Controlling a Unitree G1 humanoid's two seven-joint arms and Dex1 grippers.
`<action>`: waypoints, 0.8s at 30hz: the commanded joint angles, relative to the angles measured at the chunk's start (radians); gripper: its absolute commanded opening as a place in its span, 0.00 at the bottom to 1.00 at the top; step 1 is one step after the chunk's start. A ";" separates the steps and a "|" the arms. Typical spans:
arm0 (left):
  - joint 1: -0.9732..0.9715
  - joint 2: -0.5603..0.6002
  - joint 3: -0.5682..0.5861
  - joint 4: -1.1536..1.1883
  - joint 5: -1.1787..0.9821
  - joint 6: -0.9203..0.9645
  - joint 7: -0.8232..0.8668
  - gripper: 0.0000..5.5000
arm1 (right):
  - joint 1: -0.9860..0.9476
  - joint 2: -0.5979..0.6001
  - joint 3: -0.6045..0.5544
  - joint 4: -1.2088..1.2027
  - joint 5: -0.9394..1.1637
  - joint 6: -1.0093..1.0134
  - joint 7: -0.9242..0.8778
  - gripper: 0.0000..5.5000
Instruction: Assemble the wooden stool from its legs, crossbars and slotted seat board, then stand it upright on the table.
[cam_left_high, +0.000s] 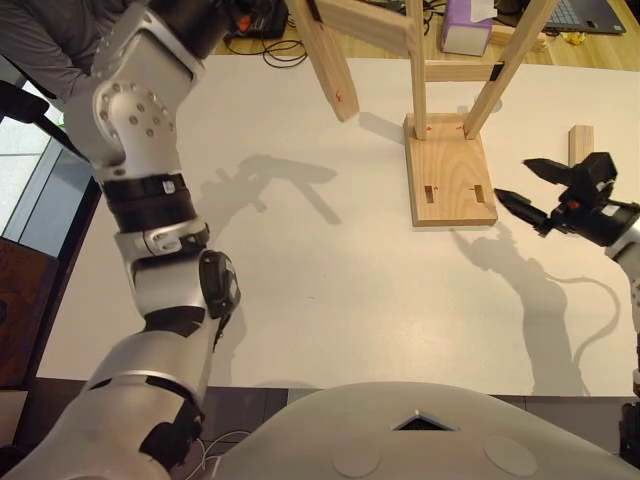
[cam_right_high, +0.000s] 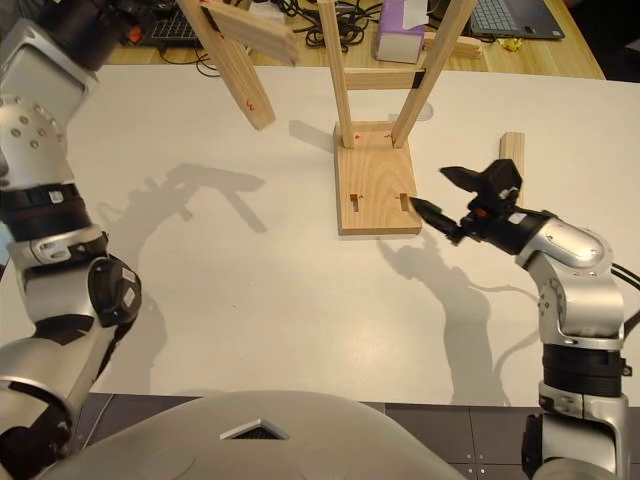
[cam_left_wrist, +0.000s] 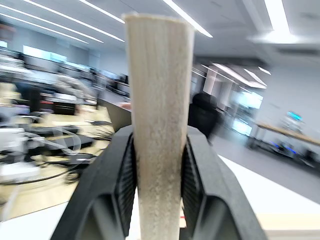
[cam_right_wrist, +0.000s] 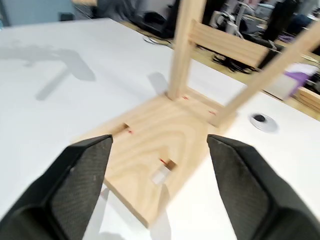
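Note:
The slotted seat board (cam_left_high: 450, 170) lies flat on the white table, its two near slots (cam_right_wrist: 167, 164) bare. Two legs (cam_left_high: 417, 70) stand in its far end, joined by a crossbar (cam_left_high: 460, 70). My left gripper (cam_left_wrist: 159, 150) is shut on a second leg frame (cam_left_high: 330, 55), held tilted above the table's far side, left of the board. My right gripper (cam_left_high: 513, 180) is open just off the board's near right corner, its fingers (cam_right_wrist: 85, 185) spread and pointing at the board.
A loose wooden piece (cam_left_high: 580, 140) lies right of the board, behind my right gripper. A purple box (cam_right_high: 405, 25), a laptop (cam_right_high: 515, 15) and cables (cam_left_high: 285, 50) sit along the far edge. The near and left table (cam_left_high: 330, 290) is bare.

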 joint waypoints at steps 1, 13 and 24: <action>0.118 -0.126 0.019 -0.186 -0.017 -0.002 0.203 0.19 | -0.001 -0.022 -0.033 0.144 -0.149 -0.129 -0.133 0.51; 0.322 -0.426 -0.097 -0.409 -0.020 -0.076 0.531 0.19 | -0.095 0.027 0.243 0.388 -0.457 -0.398 -0.180 0.10; 0.391 -0.449 -0.171 -0.400 0.106 -0.214 0.591 0.19 | -0.187 0.157 0.329 0.354 -0.432 -0.399 -0.141 0.00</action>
